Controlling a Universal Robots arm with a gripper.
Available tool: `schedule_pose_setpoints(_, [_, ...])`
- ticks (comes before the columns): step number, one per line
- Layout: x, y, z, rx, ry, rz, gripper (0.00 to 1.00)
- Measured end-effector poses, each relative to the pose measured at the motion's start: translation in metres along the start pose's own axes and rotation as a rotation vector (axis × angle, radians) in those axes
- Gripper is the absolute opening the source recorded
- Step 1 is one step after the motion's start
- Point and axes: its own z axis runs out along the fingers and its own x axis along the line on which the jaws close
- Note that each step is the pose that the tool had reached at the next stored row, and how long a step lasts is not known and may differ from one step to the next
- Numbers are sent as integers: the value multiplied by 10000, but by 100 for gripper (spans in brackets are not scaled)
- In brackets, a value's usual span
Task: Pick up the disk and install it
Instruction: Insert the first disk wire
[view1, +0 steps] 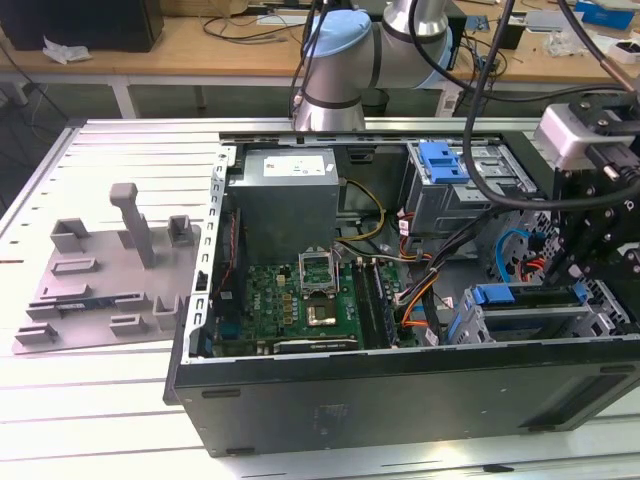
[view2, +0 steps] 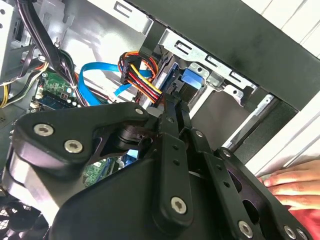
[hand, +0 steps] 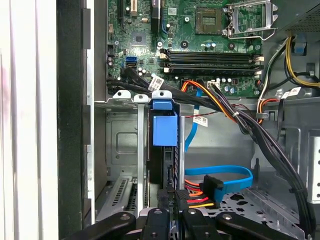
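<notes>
The disk (view1: 525, 298) stands on edge in the drive cage at the near corner of the open computer case, on the exterior view's right. Its blue bracket (hand: 165, 131) shows at the far end of the slot in the first wrist view. In the second wrist view the bracket (view2: 192, 80) sits under the cage's metal tabs. My gripper (hand: 175, 207) hangs over the cage. Its black fingers (view2: 172, 115) lie close together, shut, with their tips at the disk's near end beside the plugged cables. I cannot see them pinch anything.
A grey power-supply box (view1: 285, 195) and green motherboard (view1: 300, 300) fill the case's middle. A second blue-latched bay (view1: 445, 165) stands behind. Orange-black wires (hand: 215, 100) and a blue ribbon cable (hand: 230, 175) run beside the cage. A person's hand (view2: 295, 187) rests outside the case wall. A grey fixture plate (view1: 100, 280) lies on the exterior view's left.
</notes>
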Motion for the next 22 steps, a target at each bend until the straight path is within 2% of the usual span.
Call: schedule_pose_setpoints(22, [-13,-4,74,0,-3,1,17])
